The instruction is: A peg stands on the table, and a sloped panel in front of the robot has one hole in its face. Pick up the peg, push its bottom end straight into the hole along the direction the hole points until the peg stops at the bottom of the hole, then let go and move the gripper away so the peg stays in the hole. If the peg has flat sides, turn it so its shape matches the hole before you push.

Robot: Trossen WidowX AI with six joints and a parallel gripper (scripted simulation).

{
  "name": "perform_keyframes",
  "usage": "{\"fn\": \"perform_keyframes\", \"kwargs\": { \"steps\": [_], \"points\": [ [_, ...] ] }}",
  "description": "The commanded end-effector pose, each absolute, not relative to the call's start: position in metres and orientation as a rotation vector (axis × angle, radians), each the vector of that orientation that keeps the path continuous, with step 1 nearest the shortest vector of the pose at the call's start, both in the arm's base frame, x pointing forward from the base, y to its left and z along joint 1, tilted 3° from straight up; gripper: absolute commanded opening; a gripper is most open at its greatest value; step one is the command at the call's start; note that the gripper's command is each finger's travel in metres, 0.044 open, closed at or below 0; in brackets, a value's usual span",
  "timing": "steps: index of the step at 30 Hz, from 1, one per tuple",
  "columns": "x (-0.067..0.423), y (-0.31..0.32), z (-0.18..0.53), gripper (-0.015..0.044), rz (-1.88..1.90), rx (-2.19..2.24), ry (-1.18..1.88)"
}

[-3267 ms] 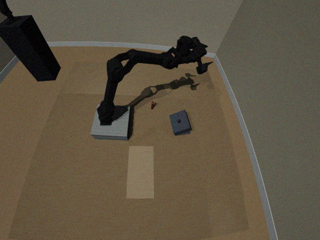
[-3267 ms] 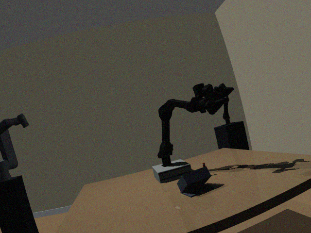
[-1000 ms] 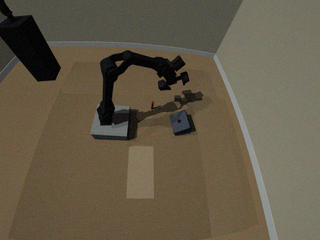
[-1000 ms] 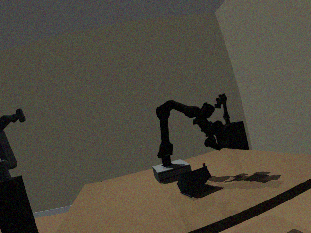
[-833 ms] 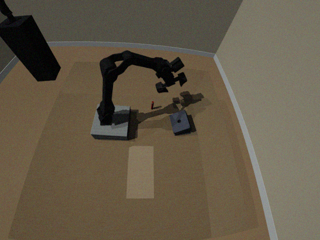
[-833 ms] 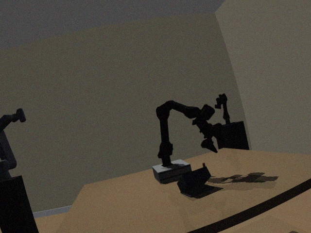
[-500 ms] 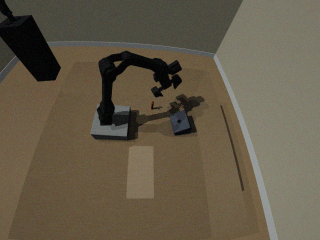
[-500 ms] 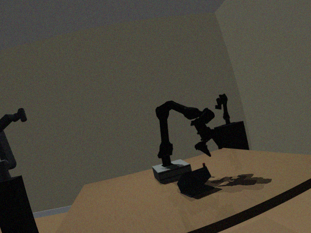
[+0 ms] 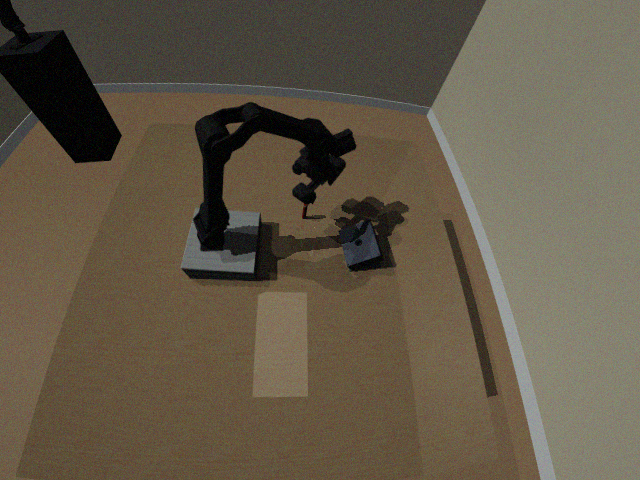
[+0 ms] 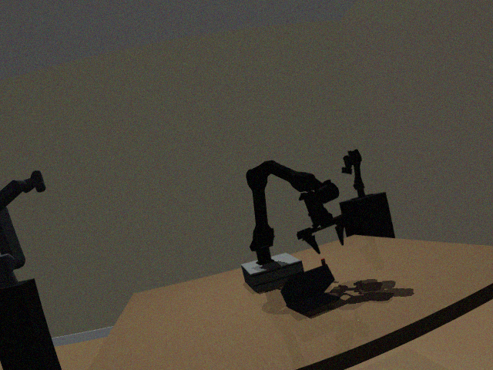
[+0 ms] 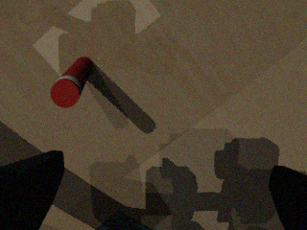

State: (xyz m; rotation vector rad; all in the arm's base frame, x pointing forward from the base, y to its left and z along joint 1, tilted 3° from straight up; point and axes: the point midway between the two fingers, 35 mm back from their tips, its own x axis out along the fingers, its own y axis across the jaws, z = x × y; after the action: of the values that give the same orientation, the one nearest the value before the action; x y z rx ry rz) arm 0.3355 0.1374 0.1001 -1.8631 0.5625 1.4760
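Gripper (image 10: 323,241) held above the table with fingers spread wide and nothing between them, red peg (image 11: 71,86) stood upright on the table below it, sloped panel (image 9: 360,246) just beside.

One red peg (image 11: 72,84), one sloped panel (image 9: 361,248) with one hole (image 9: 357,241), several arms (image 9: 242,129).

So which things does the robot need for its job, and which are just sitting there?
Needed for the job:
- red peg, standing on the table
- sloped panel with its hole
- gripper, open and holding nothing

Just sitting there:
- pale rectangle on the table
- dark strip near the wall
- black box in the corner
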Motion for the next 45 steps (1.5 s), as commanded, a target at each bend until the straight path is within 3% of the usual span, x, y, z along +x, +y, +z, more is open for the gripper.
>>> {"fn": "perform_keyframes", "kwargs": {
  "steps": [1,10,45],
  "points": [
    [0.320,0.133,0.092,0.0440,1.599,-1.909,0.540],
    [0.294,0.124,0.084,0.0440,1.843,-1.998,0.460],
    [0.299,0.125,0.039,0.0440,1.848,-1.999,0.458]
  ]
}}
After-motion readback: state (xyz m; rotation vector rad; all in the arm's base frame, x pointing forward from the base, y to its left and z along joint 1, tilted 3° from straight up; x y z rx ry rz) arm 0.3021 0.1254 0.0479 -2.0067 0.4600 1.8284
